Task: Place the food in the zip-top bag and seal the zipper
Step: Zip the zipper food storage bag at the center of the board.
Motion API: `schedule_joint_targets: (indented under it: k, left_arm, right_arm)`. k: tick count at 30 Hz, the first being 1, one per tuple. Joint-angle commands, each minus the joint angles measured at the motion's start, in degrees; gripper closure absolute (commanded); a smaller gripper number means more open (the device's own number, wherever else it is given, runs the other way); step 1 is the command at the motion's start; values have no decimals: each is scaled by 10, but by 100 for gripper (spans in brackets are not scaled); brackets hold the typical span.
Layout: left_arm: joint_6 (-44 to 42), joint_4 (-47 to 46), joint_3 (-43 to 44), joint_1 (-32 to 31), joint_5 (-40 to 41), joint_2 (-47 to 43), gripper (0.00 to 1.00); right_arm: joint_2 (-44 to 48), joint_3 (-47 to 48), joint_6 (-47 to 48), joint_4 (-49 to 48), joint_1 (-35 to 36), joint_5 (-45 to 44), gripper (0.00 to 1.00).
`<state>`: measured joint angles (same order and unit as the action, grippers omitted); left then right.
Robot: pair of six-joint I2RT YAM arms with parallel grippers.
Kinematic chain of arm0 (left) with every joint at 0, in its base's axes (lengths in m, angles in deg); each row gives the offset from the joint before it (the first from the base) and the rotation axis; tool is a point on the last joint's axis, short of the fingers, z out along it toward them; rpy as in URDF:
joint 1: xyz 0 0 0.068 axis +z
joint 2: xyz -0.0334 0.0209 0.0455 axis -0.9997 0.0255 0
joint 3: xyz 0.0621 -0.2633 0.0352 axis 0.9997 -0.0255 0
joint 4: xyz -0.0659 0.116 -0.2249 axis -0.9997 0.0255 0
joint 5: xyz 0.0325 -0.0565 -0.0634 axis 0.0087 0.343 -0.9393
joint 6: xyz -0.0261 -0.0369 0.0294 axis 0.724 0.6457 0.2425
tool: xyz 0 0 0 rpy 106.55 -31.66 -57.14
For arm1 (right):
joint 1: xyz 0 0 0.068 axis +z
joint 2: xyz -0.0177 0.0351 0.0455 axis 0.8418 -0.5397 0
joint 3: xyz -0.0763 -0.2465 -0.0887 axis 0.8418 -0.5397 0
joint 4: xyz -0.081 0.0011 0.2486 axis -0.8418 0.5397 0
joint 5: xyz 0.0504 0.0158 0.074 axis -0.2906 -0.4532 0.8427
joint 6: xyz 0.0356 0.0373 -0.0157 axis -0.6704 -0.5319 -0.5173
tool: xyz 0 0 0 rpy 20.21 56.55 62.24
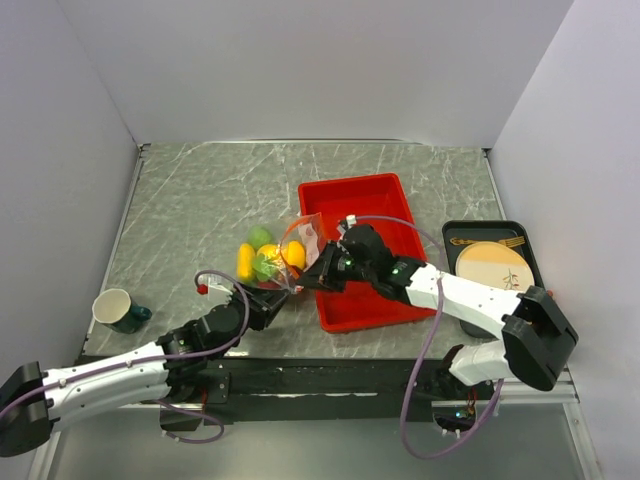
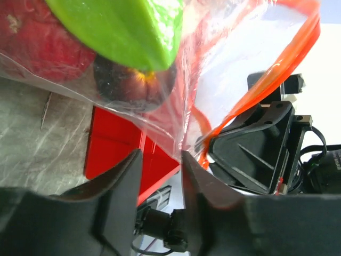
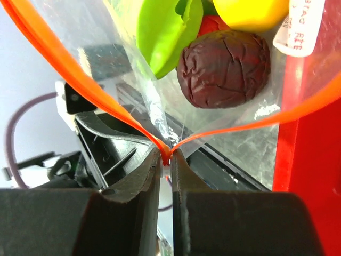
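The zip-top bag lies beside the red tray's left wall, with yellow, green and orange food inside it. My right gripper is shut on one end of the orange zipper, whose two strips spread apart above the jaws. Through the plastic I see a dark red piece, a green piece and a yellow one. My left gripper is open just below the bag's lower edge. The thin plastic hangs at its right fingertip and nothing is clamped between the jaws.
The red tray sits at centre right, under the right arm. A black tray holding a tan plate with wooden cutlery stands at the far right. A green cup stands near the table's front left edge.
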<state>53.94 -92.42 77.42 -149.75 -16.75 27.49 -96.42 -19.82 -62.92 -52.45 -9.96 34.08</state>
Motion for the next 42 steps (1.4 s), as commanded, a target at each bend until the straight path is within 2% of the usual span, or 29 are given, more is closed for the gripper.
schedule_joint_targets:
  k: [1, 7, 13, 21, 24, 29, 33, 36, 42]
  left_arm:
    - [1, -3, -3, -2, -1, -11, 54]
    - [-7, -30, -1, -1, -7, 15, 48]
    - [-25, -31, 17, -1, -7, 29, 47]
    - [-6, -37, -4, -1, 7, -1, 45]
    - [0, -33, 6, -1, -5, 8, 45]
    - [29, 15, 15, -1, -30, 8, 45]
    - [38, 12, 0, -4, -37, -15, 44]
    - [36, 1, -6, -4, -42, -18, 37]
    - [38, -26, -4, -4, -59, 11, 40]
  right_arm:
    - [48, -27, -39, -68, 5, -29, 98]
    - [47, -38, -79, -63, 26, -19, 100]
    - [41, -56, -107, -61, 42, 10, 100]
    - [73, -83, -131, -46, 60, -24, 100]
    - [70, -93, -142, -70, 61, -31, 100]
    - [63, -101, -156, -98, 62, -50, 100]
    - [51, -99, -157, -111, 60, -56, 100]
    - [45, -95, -154, -106, 60, -56, 100]
    - [42, -96, -153, -106, 60, -55, 100]
